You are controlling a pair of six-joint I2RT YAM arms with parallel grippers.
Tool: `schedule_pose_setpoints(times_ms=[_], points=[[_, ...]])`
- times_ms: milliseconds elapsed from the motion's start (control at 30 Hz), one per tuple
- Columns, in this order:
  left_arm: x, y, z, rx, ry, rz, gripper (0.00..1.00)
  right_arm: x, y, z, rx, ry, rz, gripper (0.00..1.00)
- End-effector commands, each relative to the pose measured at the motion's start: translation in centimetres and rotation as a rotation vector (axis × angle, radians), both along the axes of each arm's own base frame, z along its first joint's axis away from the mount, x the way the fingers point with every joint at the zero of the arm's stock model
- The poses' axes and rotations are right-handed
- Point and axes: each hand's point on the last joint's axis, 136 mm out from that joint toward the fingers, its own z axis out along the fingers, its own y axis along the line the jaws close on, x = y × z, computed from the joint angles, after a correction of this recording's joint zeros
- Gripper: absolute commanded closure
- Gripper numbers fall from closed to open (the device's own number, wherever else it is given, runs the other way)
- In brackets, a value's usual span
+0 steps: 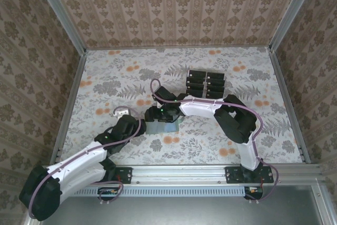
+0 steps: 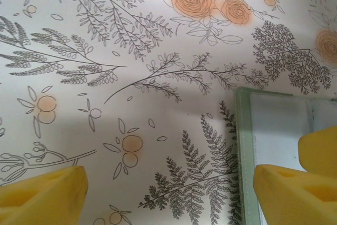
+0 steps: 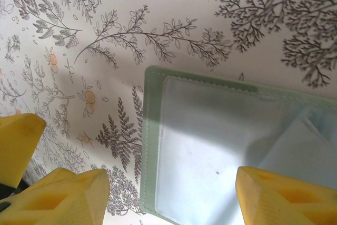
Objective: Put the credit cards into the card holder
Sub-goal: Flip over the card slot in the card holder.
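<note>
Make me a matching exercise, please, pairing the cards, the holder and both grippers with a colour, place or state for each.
Column one:
1. credit cards
2. card holder
3. left gripper
4. right gripper

Column two:
a. sage green, lying flat
b. open, reaching in from the left
c. black, in two columns farther back
d. open, reaching in from the right

Pairs: 1-c, 2-a, 3-b, 4-d

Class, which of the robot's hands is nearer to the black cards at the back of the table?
Right. The right hand is over the green wallet, in front and left of the black cards. The left hand is further left, at the wallet's left edge.
</note>
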Motion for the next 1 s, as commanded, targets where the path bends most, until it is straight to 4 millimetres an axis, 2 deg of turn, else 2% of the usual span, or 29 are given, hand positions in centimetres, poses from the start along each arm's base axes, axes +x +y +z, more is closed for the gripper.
schedule_pose_setpoints(times_ms=[0, 167, 433, 600, 700, 800, 967], points=[[-0.7, -0.4, -0.1, -0.026, 0.008, -0.023, 0.13, 0.8, 2.3, 0.7, 0.059, -0.009, -0.003, 0.34], [-1.2, 0.4, -0.4, -0.025, 0.007, -0.001, 0.14, 2.0, 4.7, 1.5, 0.122, -0.024, 0.01, 0.34], [-1.8, 1.1, -0.9, -0.025, 0.01, 0.013, 0.14, 3.6, 8.6, 5.6, 0.27, -0.094, 0.058, 0.34], [-2.0, 1.3, -1.1, -0.02, 0.013, 0.017, 0.14, 4.2, 9.6, 8.5, 0.317, -0.132, 0.087, 0.33], [-2.1, 1.4, -1.0, -0.021, 0.013, 0.023, 0.14, 4.7, 9.3, 10.2, 0.329, -0.16, 0.092, 0.33], [-2.0, 1.4, -0.6, -0.025, 0.007, 0.02, 0.14, 5.5, 7.7, 11.5, 0.316, -0.189, 0.081, 0.33], [-1.8, 0.8, 0.1, -0.034, 0.013, 0.001, 0.13, 7.5, 2.1, 11.9, 0.213, -0.237, 0.045, 0.33]])
